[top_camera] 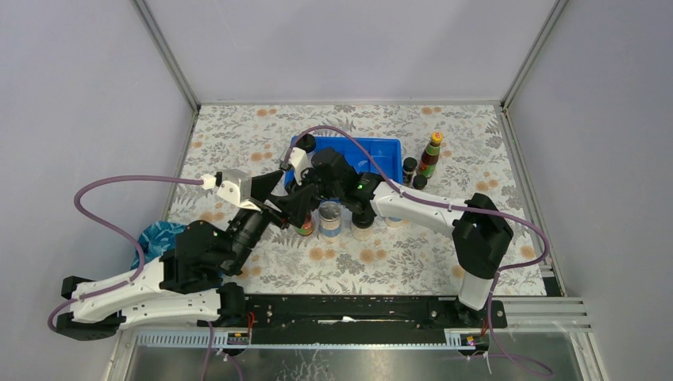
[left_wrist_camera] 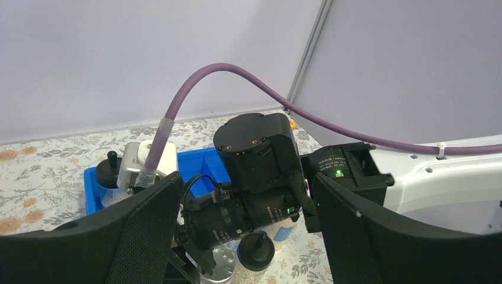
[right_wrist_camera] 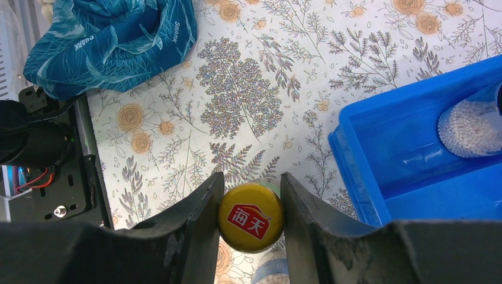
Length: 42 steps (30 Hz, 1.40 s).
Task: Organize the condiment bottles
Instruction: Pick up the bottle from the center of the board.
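My right gripper (right_wrist_camera: 250, 219) is shut on the yellow cap of a dark red-labelled bottle (right_wrist_camera: 250, 217), which stands upright on the table just in front of the blue tray's left end. From above, that bottle (top_camera: 306, 226) starts a row with a silver-lidded jar (top_camera: 330, 218) and a black-domed bottle (top_camera: 363, 222). My left gripper (left_wrist_camera: 245, 236) is open and holds nothing. It points at the right wrist, with the silver lid (left_wrist_camera: 216, 260) and a black dome (left_wrist_camera: 255, 251) below. Another yellow-capped bottle (top_camera: 431, 155) and two tiny dark bottles (top_camera: 409, 168) stand right of the tray.
A black-domed bottle (top_camera: 306, 144) sits at the tray's left end, and a clear container of white beads (right_wrist_camera: 470, 127) lies inside the tray. A blue cloth (top_camera: 159, 236) lies at the table's left edge. The two arms crowd close together beside the row.
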{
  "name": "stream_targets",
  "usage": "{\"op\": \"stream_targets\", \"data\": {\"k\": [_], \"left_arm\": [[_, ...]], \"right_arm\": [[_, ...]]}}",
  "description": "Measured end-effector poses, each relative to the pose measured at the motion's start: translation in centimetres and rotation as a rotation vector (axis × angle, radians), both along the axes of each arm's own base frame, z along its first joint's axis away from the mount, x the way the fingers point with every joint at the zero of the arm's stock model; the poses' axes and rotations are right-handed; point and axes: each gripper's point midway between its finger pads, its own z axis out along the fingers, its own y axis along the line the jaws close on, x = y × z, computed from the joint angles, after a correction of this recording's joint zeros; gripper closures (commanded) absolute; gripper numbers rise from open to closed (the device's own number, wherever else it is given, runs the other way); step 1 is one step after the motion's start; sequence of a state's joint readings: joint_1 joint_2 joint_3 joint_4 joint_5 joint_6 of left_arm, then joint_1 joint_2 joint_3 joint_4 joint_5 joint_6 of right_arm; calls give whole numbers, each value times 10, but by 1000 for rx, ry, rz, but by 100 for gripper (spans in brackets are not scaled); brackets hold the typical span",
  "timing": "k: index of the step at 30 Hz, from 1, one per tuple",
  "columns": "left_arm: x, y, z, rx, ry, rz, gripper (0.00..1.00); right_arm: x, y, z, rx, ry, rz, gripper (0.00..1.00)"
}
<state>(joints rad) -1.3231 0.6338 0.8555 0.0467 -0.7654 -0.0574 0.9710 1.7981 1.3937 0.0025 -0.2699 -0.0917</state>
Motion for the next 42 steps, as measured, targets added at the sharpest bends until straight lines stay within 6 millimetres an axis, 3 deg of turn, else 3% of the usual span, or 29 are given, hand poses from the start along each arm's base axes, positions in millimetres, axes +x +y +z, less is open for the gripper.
{"op": "stream_targets", "data": {"k": [42], "left_arm": [[-2,2,2,2,-17,-15,16]], "right_arm": [[-2,-11,2,-71,-2,-4,100]]}}
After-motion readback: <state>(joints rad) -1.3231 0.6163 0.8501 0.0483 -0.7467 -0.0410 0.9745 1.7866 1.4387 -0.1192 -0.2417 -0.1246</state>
